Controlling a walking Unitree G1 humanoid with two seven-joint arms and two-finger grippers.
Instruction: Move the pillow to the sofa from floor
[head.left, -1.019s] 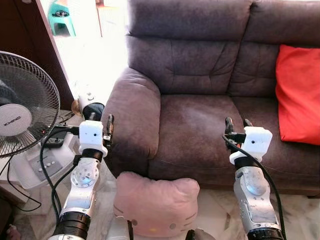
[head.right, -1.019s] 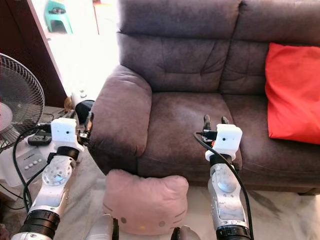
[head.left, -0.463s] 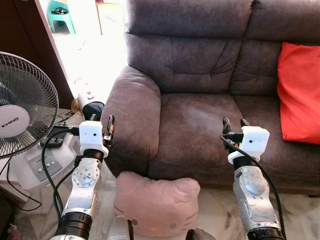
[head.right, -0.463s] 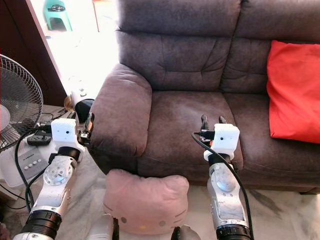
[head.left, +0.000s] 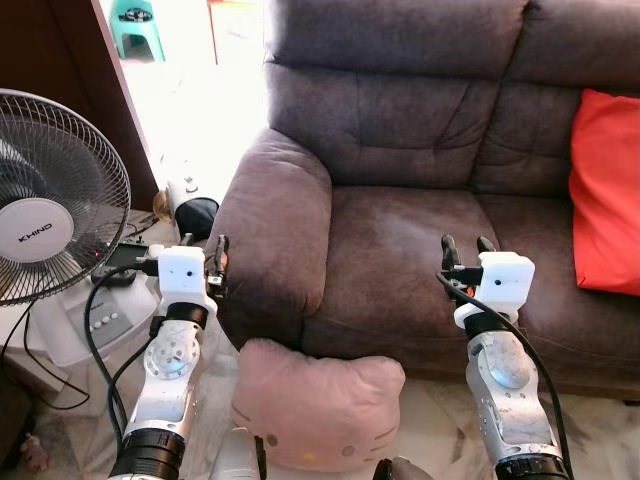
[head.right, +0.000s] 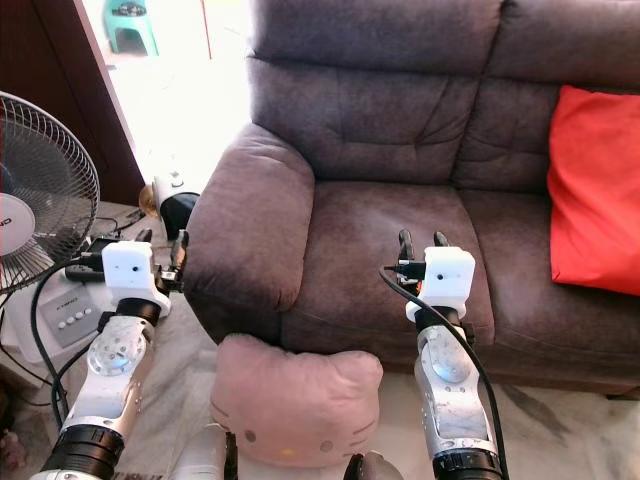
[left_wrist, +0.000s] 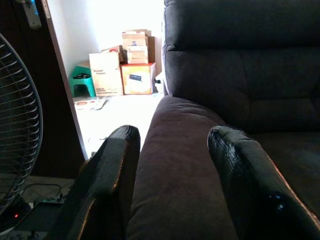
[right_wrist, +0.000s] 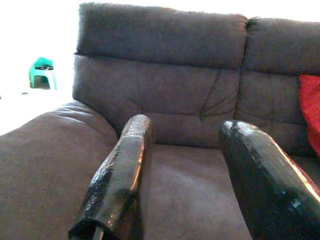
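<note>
pillow on floor | sofa behind | grippers seemingly empty

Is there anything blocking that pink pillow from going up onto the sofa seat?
Nothing visible. The pink pillow lies on the floor against the sofa front, the seat above it bare; the red cushion sits farther right.

sofa seat free, fan (left) crowding

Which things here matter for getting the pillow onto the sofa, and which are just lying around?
For the job: pink pillow on the floor; grey sofa; left gripper and right gripper, both open.

Lying about: red cushion, standing fan, green stool.
</note>
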